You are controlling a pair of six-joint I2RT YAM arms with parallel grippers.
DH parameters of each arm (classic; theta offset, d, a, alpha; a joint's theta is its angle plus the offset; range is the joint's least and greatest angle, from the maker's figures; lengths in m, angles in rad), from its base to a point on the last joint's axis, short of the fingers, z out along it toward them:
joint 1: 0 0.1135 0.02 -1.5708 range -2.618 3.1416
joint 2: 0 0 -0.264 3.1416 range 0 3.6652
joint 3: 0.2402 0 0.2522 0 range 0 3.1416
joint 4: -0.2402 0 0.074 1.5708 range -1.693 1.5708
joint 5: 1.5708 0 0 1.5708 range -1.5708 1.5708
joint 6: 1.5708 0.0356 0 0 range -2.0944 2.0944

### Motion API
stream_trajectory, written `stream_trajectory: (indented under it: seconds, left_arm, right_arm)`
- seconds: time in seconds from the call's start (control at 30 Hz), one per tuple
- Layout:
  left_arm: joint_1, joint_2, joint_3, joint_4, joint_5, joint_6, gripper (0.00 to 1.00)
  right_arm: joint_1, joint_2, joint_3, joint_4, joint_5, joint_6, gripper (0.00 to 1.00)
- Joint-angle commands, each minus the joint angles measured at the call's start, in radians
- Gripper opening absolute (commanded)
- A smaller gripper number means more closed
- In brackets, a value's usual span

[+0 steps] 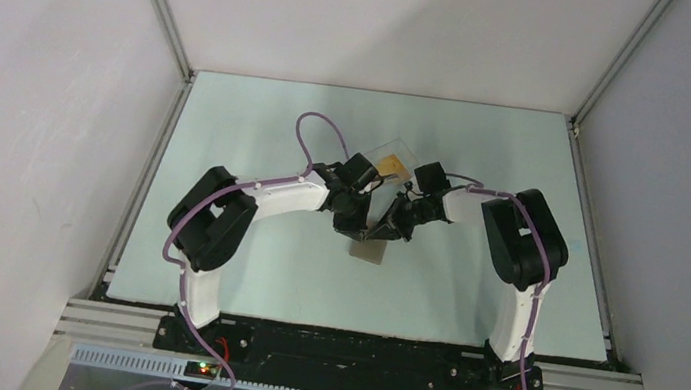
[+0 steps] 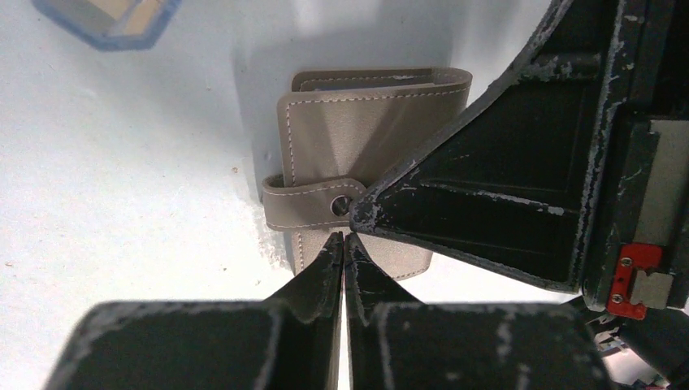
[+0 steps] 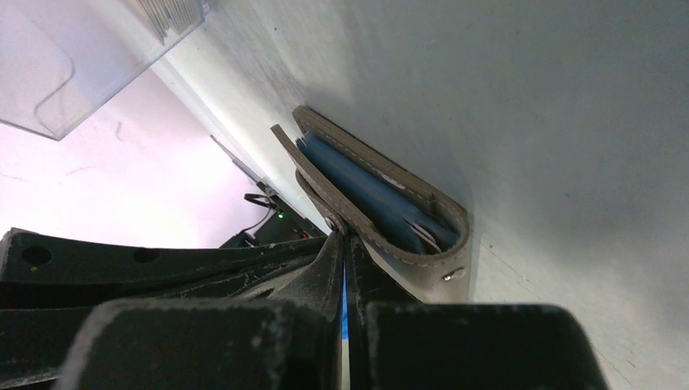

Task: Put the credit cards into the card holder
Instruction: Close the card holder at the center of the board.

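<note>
The card holder (image 2: 366,122) lies strapped shut at the counter's middle, on the near-edge side of the clear box (image 1: 405,153) that holds the credit cards (image 1: 388,166). The left end effector (image 2: 343,240) is clenched empty, tips on the holder below its strap (image 2: 305,203). The right end effector (image 3: 343,240) is clenched at the snap; whether it nips the strap, I cannot tell. A slipping tip would leave the snap fastened or drag the holder.

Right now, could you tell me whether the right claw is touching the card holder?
Touching. In the left wrist view the closed tip of the right claw presses on the card holder at its snap, with no gap.
</note>
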Motion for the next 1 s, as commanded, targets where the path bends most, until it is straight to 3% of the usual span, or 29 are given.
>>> stream_trajectory:
  seconds: [0.0, 0.17, 0.3, 0.63, 0.97]
  left_arm:
    - [0.005, -0.037, -0.005, 0.018, 0.009, 0.031, 0.07]
    - [0.054, -0.097, -0.041, 0.069, 0.085, 0.036, 0.23]
    - [0.06, -0.111, -0.033, 0.08, 0.092, 0.035, 0.26]
    - [0.008, -0.03, 0.008, 0.079, 0.06, 0.01, 0.21]
    - [-0.012, -0.014, 0.002, 0.079, 0.034, 0.004, 0.06]
  right_arm:
    - [0.0, -0.045, 0.001, -0.107, 0.058, -0.07, 0.0]
    - [0.0, -0.044, 0.001, -0.123, 0.059, -0.093, 0.0]
    - [0.001, -0.047, 0.001, -0.125, 0.059, -0.096, 0.0]
    - [0.003, -0.015, -0.01, -0.142, 0.076, -0.117, 0.0]
    - [-0.005, 0.0, -0.011, -0.162, 0.091, -0.116, 0.0]
